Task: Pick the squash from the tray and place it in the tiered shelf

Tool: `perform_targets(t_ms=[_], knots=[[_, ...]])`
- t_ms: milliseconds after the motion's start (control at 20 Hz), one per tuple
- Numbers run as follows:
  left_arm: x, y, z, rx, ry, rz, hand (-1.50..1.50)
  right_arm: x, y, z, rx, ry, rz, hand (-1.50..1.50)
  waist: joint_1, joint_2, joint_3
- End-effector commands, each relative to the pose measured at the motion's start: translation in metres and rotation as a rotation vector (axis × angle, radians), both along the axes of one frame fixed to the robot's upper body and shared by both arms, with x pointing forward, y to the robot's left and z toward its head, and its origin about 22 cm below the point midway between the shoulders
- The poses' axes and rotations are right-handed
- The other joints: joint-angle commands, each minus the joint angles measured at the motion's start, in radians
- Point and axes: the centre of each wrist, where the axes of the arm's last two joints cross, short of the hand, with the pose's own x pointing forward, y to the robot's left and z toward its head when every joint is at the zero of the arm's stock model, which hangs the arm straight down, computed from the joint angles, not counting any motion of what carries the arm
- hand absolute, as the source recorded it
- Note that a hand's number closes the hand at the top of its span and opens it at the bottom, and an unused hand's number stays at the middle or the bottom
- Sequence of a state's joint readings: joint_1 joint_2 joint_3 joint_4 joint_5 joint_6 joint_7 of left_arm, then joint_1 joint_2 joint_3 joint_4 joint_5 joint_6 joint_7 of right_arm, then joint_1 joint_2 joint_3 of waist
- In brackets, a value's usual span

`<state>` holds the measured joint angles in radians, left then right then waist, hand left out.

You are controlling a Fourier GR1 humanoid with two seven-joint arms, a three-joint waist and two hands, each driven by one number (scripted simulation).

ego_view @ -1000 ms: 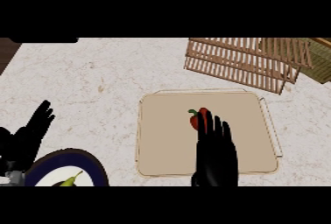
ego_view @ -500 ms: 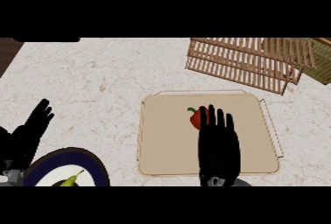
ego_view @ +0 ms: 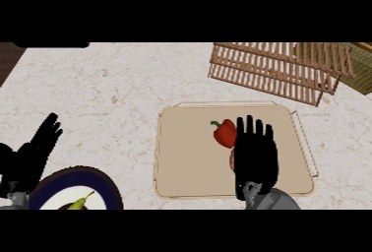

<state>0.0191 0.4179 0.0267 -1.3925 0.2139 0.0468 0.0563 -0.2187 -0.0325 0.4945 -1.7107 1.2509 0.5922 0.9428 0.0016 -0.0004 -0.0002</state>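
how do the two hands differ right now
The right hand lies flat over the tray, fingers straight, partly covering the red vegetable. The left hand rests at the view's left edge over bare counter, beside the dark-rimmed plate, touching nothing visible. Both are black and open.

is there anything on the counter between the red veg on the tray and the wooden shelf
Nothing visible. The red vegetable lies on the tray, partly under the right hand. Between the tray's far edge and the tiered shelf only bare counter shows.
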Motion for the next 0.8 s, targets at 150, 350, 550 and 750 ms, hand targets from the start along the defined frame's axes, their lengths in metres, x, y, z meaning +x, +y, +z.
perform_targets(t_ms=[150,350,550,750], knots=[[0.000,0.010,0.006,0.015,-0.002,-0.004,0.00,0.007,-0.002,-0.007,-0.045,0.014,-0.049,-1.50,0.001,0.000,0.000],[0.004,-0.015,0.005,-0.020,0.002,-0.009,0.00,0.023,-0.019,-0.027,-0.026,0.014,-0.032,-1.50,0.001,0.000,0.000],[-0.021,0.003,-0.008,-0.007,-0.015,-0.001,0.00,0.017,-0.021,-0.034,-0.037,0.031,-0.050,-1.50,0.003,0.000,0.000],[0.001,0.005,0.016,0.009,-0.005,0.010,0.00,0.042,-0.034,-0.053,-0.017,0.043,-0.066,-1.50,0.004,0.001,0.001]])
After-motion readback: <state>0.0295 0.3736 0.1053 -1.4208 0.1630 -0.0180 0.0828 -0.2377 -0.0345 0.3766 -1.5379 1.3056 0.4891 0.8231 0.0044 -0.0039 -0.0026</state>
